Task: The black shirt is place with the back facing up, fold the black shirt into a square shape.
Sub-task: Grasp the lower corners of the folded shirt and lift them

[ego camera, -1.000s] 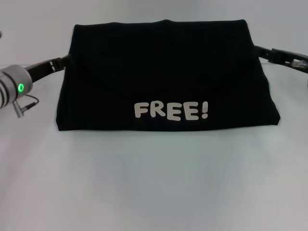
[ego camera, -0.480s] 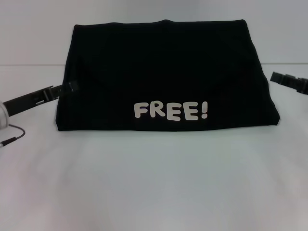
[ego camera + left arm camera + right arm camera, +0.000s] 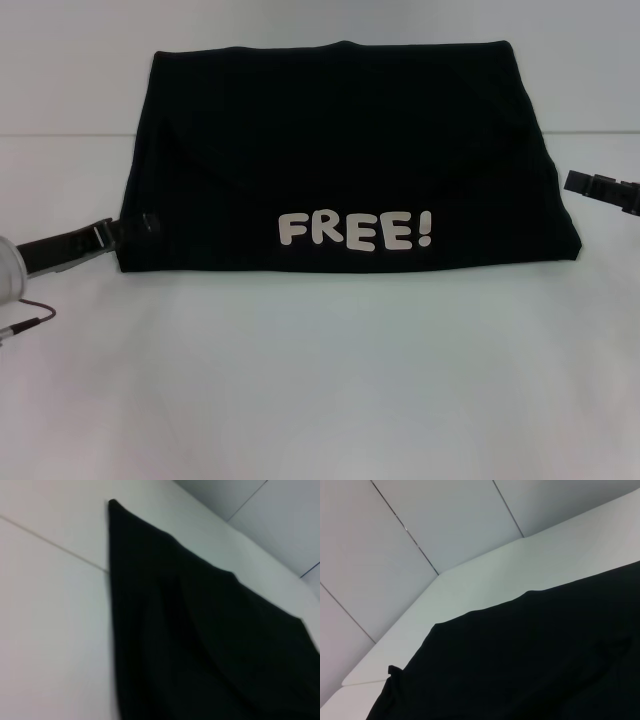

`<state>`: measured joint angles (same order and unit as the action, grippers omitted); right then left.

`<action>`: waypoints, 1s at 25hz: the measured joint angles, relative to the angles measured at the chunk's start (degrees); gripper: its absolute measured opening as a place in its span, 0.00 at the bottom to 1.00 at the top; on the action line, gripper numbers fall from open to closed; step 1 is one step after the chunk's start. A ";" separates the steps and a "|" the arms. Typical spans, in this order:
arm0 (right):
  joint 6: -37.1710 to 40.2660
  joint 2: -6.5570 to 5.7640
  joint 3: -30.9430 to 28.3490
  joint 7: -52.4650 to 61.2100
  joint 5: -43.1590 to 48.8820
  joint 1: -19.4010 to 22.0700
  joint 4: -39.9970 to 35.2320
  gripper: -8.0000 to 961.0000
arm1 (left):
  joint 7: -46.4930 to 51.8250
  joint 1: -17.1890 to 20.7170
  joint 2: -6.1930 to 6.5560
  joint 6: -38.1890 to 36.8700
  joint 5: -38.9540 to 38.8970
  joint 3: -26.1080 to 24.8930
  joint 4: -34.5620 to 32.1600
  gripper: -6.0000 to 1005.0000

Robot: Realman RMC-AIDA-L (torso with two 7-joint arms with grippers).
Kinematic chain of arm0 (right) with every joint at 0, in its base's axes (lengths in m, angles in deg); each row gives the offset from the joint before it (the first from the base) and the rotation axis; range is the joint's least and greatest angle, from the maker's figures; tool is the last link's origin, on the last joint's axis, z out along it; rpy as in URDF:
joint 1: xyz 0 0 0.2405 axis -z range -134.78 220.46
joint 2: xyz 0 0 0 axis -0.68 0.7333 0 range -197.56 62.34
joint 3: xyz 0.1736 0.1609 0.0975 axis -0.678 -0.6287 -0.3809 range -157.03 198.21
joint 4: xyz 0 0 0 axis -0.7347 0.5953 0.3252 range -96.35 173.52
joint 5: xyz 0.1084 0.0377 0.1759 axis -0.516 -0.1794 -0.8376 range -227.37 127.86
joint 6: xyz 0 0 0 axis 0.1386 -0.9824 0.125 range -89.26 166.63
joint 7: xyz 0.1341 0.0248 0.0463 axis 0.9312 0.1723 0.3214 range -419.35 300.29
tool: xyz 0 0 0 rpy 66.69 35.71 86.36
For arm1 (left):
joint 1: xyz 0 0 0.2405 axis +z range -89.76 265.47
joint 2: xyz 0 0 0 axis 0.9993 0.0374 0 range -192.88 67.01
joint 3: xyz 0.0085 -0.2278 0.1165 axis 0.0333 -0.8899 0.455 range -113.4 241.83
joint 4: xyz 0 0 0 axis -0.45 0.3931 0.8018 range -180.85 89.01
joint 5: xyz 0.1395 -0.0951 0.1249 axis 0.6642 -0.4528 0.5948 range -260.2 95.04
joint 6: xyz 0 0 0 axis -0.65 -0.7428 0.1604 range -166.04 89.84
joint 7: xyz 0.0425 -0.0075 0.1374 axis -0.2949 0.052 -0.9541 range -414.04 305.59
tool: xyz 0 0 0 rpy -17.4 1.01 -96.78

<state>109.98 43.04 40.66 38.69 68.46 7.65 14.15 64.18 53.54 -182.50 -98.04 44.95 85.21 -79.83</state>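
The black shirt [image 3: 340, 140] lies folded into a wide flat block on the white table [image 3: 320, 380]. A white "FREE!" print [image 3: 355, 231] faces up near its front edge. My left gripper [image 3: 135, 226] is low at the shirt's front left corner, its tip at the fabric's edge. My right gripper [image 3: 575, 181] is at the far right, a short gap away from the shirt's right edge. The left wrist view shows the shirt's [image 3: 200, 640] left side and far corner. The right wrist view shows its [image 3: 530, 660] dark surface from the right side.
The white table [image 3: 300, 400] stretches in front of the shirt. A thin cable [image 3: 30, 318] hangs from my left arm at the left edge. Grey wall panels [image 3: 445, 525] stand behind the table's far edge.
My left gripper has moved along the shirt's left edge from about midway to the front corner. My right gripper has drawn off the shirt's right side, outward and nearer.
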 joint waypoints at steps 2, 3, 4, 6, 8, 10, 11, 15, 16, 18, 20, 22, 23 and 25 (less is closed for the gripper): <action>-0.04 0.01 0.01 0.02 0.00 -0.22 0.00 0.67 | -0.06 -0.01 -0.28 2.04 0.02 1.27 0.16 0.78; -0.12 0.05 0.11 0.03 0.00 -0.33 0.00 0.66 | -0.09 -0.01 -0.46 3.01 0.02 1.93 0.18 0.78; -0.22 0.11 0.24 0.04 0.00 -0.41 0.00 0.66 | -0.17 0.01 -0.63 3.97 0.02 2.58 0.27 0.78; -0.42 0.15 0.52 0.07 0.00 -0.59 0.00 0.66 | -0.58 -0.02 -0.74 4.77 0.01 3.06 0.55 0.78; -0.47 0.16 0.75 0.16 0.00 -0.72 0.00 0.66 | -1.25 -0.12 -0.76 5.00 0.00 3.24 0.78 0.78; -0.47 0.17 0.78 0.24 -0.01 -0.77 0.00 0.66 | -1.39 -0.15 -0.76 4.95 0.00 3.56 0.81 0.78; -0.48 0.17 0.78 0.28 0.00 -0.78 0.00 0.66 | -1.43 -0.17 -0.76 4.86 -0.01 3.94 0.84 0.78; -0.93 0.20 0.78 0.31 -0.01 -0.78 0.00 0.66 | -2.11 -0.15 -0.95 4.23 -0.01 5.12 0.80 0.78; -1.05 0.22 0.78 0.31 0.00 -0.78 0.00 0.66 | -2.25 -0.13 -1.00 4.17 -0.01 5.22 0.74 0.78; -1.17 0.27 0.77 0.31 0.00 -0.73 0.00 0.67 | -2.47 -0.13 -1.07 4.11 -0.01 5.36 0.69 0.78; -1.18 0.28 0.76 0.31 0.00 -0.64 0.00 0.67 | -2.64 -0.17 -1.09 4.19 -0.01 5.41 0.71 0.78; -1.19 0.28 0.76 0.31 -0.01 -0.57 0.00 0.67 | -3.11 -0.05 -1.10 4.44 -0.01 5.43 0.71 0.78; -1.19 0.29 0.76 0.30 0.00 -0.54 0.00 0.67 | -3.33 0.01 -1.10 4.50 -0.01 5.43 0.69 0.78; -1.19 0.28 0.76 0.30 -0.01 -0.47 0.00 0.67 | -4.03 0.20 -1.10 4.56 0.00 5.40 0.44 0.73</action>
<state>108.79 43.32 41.42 38.99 68.45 7.18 14.15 60.16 53.74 -183.61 -93.48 44.95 90.62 -79.39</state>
